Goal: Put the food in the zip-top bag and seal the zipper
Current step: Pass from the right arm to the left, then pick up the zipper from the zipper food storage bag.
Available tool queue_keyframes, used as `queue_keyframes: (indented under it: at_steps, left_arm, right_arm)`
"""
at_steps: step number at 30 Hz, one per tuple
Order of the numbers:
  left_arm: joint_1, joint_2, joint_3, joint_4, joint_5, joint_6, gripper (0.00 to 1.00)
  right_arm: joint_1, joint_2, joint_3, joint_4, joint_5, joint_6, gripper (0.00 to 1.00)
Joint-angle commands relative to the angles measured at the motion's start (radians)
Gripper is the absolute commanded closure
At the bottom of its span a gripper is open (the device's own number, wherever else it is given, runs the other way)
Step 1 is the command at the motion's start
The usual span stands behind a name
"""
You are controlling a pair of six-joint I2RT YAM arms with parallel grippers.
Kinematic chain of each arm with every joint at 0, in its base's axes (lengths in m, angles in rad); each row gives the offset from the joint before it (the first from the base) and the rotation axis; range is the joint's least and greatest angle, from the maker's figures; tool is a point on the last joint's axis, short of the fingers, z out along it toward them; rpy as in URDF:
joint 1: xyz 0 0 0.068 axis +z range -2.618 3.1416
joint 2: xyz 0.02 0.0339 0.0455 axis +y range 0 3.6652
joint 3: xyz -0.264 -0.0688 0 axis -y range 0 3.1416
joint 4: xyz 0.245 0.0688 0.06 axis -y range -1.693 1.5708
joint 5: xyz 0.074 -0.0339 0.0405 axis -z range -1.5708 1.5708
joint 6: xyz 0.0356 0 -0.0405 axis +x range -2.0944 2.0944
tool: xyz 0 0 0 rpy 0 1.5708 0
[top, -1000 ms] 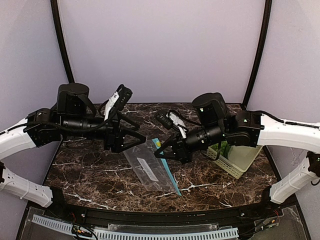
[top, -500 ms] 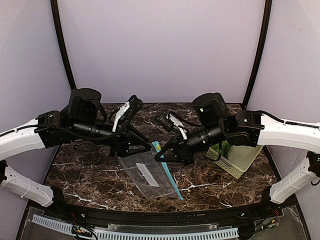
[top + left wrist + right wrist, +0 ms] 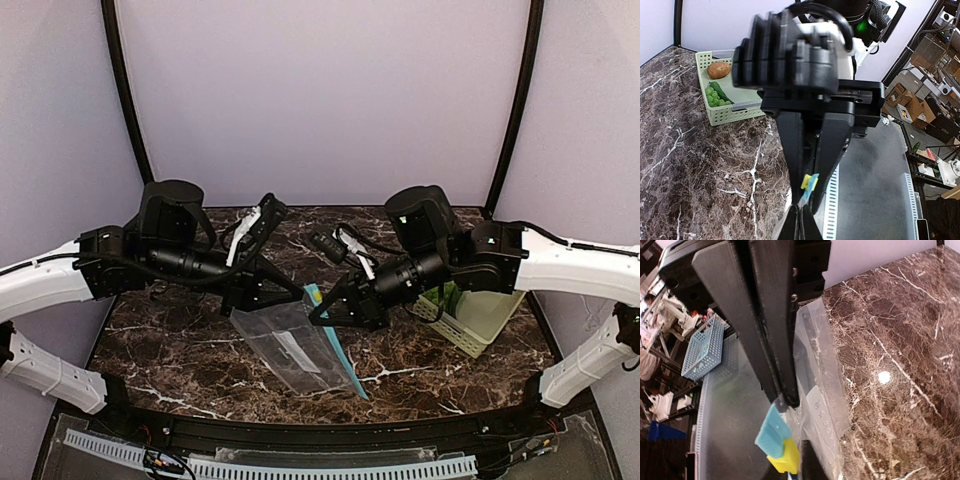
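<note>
The clear zip-top bag (image 3: 290,345) lies mid-table, its teal zipper (image 3: 338,350) along the right edge and its far end raised. My left gripper (image 3: 302,292) is shut on that far end; in the left wrist view its fingertips (image 3: 801,222) pinch the teal strip just below a yellow slider (image 3: 807,181). My right gripper (image 3: 320,310) meets it head-on, jaws nearly together around the same strip (image 3: 772,432) beside the slider (image 3: 786,457). The food sits in the basket (image 3: 725,112): a brown potato (image 3: 718,70), a bunch of green grapes and a long green vegetable.
The pale green slotted basket (image 3: 482,322) stands at the right under the right arm's forearm. Dark marble table (image 3: 180,340) surrounds the bag. A perforated white rail (image 3: 300,465) runs along the near edge.
My left arm has swung right to the bag's far corner and shut on the zipper end. The bag's left side has lifted and shifted slightly. The right arm has hardly moved.
</note>
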Motion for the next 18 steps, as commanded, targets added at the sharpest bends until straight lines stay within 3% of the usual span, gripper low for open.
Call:
queue_keyframes:
  at_steps: [1,4,7,10,18]
  left_arm:
    - [-0.003,-0.023,-0.032,0.028,0.021,-0.017,0.99]
    - [-0.003,-0.034,-0.041,0.037,0.024,-0.026,0.99]
    - [-0.003,-0.038,-0.044,0.036,0.028,-0.03,0.99]
    - [-0.003,-0.039,-0.045,0.03,0.028,-0.032,0.99]
    - [-0.004,-0.03,-0.049,0.038,0.031,-0.044,0.99]
  right_arm:
    - [-0.011,-0.026,0.009,0.039,0.002,0.009,0.75]
    - [-0.025,-0.061,-0.022,0.076,0.014,0.018,0.43]
    - [-0.048,-0.091,-0.051,0.114,0.004,0.026,0.31]
    - [-0.059,-0.109,-0.061,0.137,0.007,0.021,0.3]
    - [-0.061,-0.104,-0.068,0.188,-0.028,-0.022,0.44]
